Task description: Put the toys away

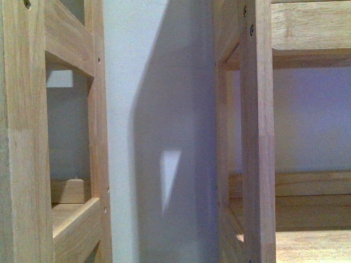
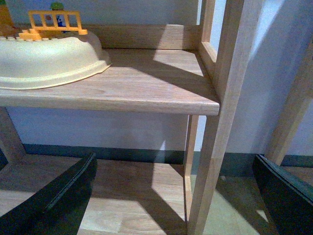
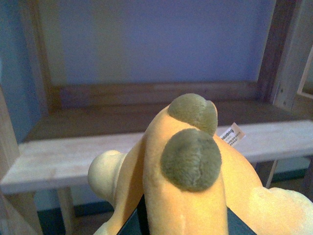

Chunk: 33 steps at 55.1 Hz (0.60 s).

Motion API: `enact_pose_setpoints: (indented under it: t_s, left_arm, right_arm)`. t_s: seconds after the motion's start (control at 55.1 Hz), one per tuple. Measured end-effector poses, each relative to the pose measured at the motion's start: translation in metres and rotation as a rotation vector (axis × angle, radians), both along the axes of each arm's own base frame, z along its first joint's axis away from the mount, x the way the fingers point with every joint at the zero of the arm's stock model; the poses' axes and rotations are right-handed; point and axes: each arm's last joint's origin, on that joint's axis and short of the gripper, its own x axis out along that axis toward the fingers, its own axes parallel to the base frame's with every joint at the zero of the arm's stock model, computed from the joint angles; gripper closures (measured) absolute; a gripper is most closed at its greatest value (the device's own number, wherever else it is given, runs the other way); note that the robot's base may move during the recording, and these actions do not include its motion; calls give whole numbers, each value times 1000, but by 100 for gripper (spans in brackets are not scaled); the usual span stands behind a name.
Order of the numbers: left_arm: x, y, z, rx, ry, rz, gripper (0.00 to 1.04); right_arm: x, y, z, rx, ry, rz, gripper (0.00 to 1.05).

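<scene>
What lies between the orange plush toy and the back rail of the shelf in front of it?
Only bare shelf board: the right wrist view shows nothing on it from the plush toy to the back rail.

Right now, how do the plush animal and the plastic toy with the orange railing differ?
The plush animal is soft, orange-yellow fabric; the plastic toy is hard and pale yellow. The plush animal is held in the right claw; the plastic toy rests on a wooden shelf. Both are yellowish toys.
</scene>
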Motion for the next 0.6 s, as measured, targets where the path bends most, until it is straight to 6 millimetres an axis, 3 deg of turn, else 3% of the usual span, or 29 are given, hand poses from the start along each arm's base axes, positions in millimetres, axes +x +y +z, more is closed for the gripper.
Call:
enact_pose_setpoints:
  t_s: [0.182, 0.4, 0.599]
  left_arm:
    - [0, 0, 0, 0, 0, 0, 6]
    - [0, 0, 0, 0, 0, 0, 6]
    - [0, 0, 0, 0, 0, 0, 6]
  right_arm:
    - [-1, 14, 75, -81, -123, 36, 98]
    - [0, 19, 123, -173, -197, 25, 98]
    - [2, 19, 153, -242, -231, 7, 98]
